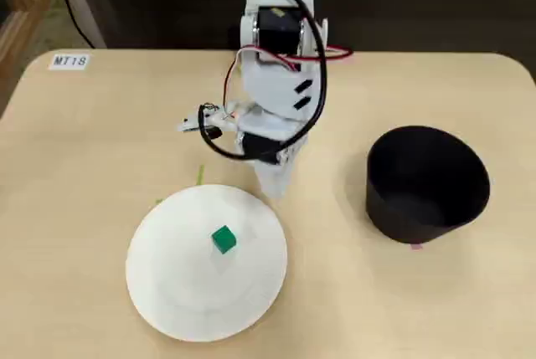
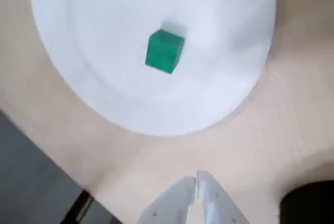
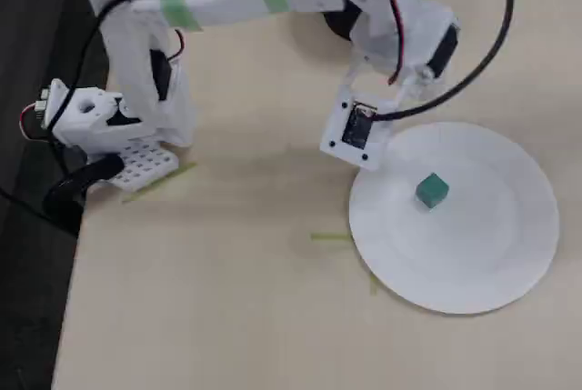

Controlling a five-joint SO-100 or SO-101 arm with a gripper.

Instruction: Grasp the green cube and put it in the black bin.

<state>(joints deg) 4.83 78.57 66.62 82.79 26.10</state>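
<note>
The green cube lies near the middle of a flat white plate; it also shows in the wrist view and in the other fixed view. My gripper hangs above the table just beyond the plate's far rim, apart from the cube. In the wrist view the gripper has its two white fingers pressed together, with nothing between them. The black bin stands upright on the table to the right of the plate, and a corner of it shows in the wrist view.
Thin green tape strips lie on the table by the plate. A label sits at the far left corner. The arm's base stands at the table edge, with dark floor beyond it.
</note>
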